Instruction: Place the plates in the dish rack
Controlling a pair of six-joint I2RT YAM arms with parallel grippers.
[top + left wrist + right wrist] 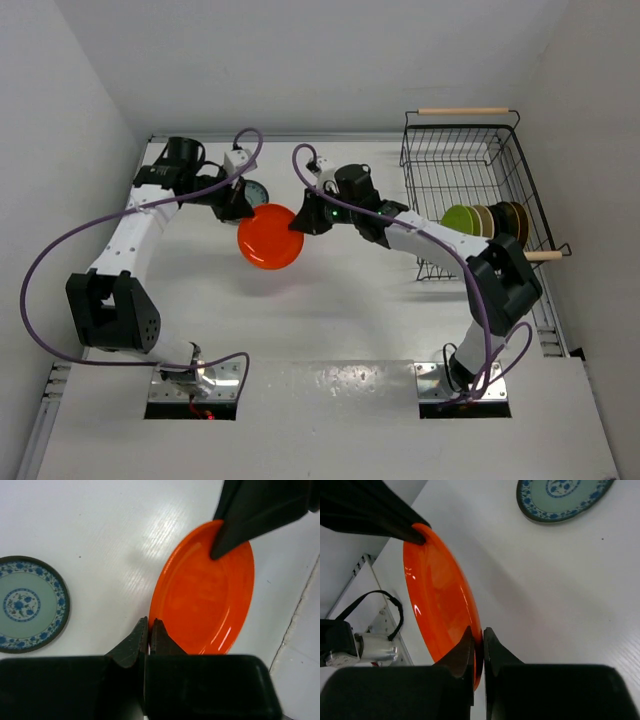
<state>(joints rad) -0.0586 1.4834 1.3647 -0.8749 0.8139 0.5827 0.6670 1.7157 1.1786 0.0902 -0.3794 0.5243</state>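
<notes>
Your white counter, plain white walls around. Orange-red plate: centre-left, tilted, left gripper and right gripper clamped on opposite rims. Teal patterned plate: flat, just beyond. Dish rack: far right, lime green plate upright inside.

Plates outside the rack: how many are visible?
2. The orange-red plate is held by the left fingers and right fingers; the teal patterned plate lies on the table. More may be hidden.
</notes>
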